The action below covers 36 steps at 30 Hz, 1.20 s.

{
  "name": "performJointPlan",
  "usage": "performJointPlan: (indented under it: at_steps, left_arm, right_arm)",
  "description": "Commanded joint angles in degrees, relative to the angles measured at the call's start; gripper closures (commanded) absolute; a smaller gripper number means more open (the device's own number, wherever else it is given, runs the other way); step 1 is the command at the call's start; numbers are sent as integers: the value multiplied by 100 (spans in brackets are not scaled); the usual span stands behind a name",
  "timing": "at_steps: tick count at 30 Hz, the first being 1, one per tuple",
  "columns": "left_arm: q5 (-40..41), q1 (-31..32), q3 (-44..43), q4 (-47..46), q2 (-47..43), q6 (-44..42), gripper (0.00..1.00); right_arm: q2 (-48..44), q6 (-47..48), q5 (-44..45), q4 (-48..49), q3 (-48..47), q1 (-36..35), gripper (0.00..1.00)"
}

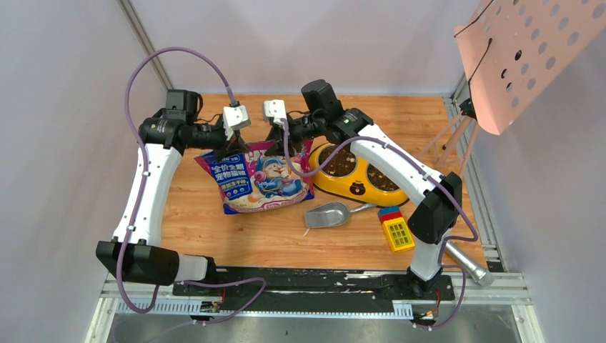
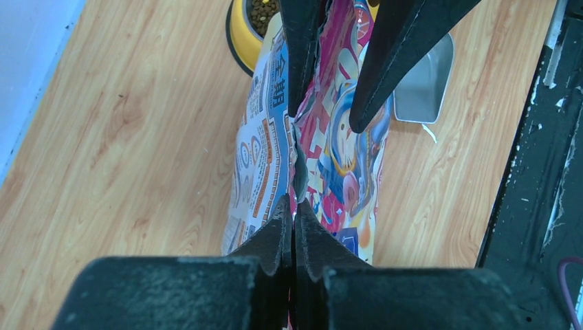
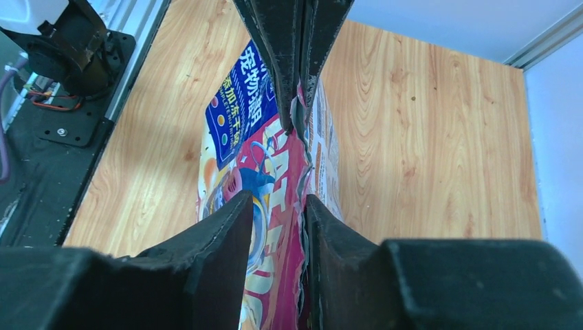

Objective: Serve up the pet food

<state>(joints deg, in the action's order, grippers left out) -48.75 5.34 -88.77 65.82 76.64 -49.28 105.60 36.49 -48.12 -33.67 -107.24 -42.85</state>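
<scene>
The glossy blue-and-magenta cat food bag [image 1: 254,182] stands upright on the wooden table with its torn top edge held up. My left gripper [image 2: 294,206] is shut on that top edge, also seen from above [image 1: 239,143]. My right gripper [image 3: 278,199] stands open astride the same edge a little further along, and the torn rim runs against one finger [image 3: 330,234]. Pet food, dark brown kibble [image 1: 341,163], fills the bowls of the yellow feeder [image 1: 355,187] to the right of the bag. The bag's own contents are hidden.
A grey metal scoop [image 1: 327,214] lies in front of the feeder. A yellow-and-blue toy block [image 1: 396,230] sits near the right arm's base, beside a silver cylinder [image 1: 468,266]. A pink perforated board [image 1: 529,50] hangs at the upper right. Walls close in on three sides.
</scene>
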Motion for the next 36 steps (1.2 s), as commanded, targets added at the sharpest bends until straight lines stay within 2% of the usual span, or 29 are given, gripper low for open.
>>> performJointPlan:
  at_steps: [1, 5, 6, 9, 11, 13, 15, 16, 17, 18, 19, 21, 24, 28, 29, 31, 33, 35, 36]
  left_arm:
    - [-73, 41, -21, -116, -72, -132, 100]
    - [-77, 52, -15, -141, -84, -136, 100]
    - [-84, 67, 14, -195, -90, -82, 98]
    - [-119, 165, 143, -485, -179, 80, 70]
    - [-95, 275, 253, -622, -228, 156, 66]
    - [-45, 370, 281, -647, -202, 160, 68]
    - [-31, 427, 278, -648, -138, 163, 79]
    - [-8, 438, 261, -649, -87, 162, 84]
    - [-1, 447, 254, -660, -61, 163, 92]
    - [9, 453, 226, -664, -35, 177, 95]
    - [16, 453, 210, -655, -31, 176, 99]
    - [41, 455, 166, -659, -46, 179, 100]
    - [78, 455, 133, -667, -93, 201, 100]
    - [45, 450, 140, -732, -105, 317, 100]
    - [43, 454, 138, -760, -105, 341, 100]
    - [49, 456, 132, -815, -100, 368, 100]
    - [11, 460, 92, -933, -78, 457, 100]
    - [-94, 463, 23, -1054, -22, 599, 84]
    - [-123, 497, -6, -1094, 2, 637, 71]
  right_arm:
    - [-266, 363, 52, 281, 101, -137, 70]
    - [-260, 357, 314, 399, 116, -180, 100]
    - [-255, 328, 360, 425, 116, -180, 100]
    - [-273, 318, 325, 444, 136, -180, 100]
    - [-277, 224, 325, 472, 138, -178, 100]
    - [-268, 115, 345, 490, 117, -171, 100]
    - [-288, 87, 338, 483, 128, -162, 100]
    - [-296, 80, 338, 476, 151, -155, 99]
    - [-310, 57, 349, 449, 163, -143, 89]
    - [-312, 90, 332, 360, 157, -114, 77]
    - [-308, 184, 291, 209, 114, -79, 71]
    - [-291, 307, 251, -41, 34, 39, 65]
    - [-277, 442, 245, -296, -27, 224, 63]
    - [-277, 430, 349, -360, -35, 320, 72]
    - [-269, 384, 355, -369, -53, 328, 77]
    - [-245, 256, 360, -369, -97, 359, 97]
    - [-198, 110, 315, -370, -151, 388, 100]
    - [-166, 56, 215, -368, -178, 398, 100]
    - [-150, 40, 154, -361, -201, 405, 100]
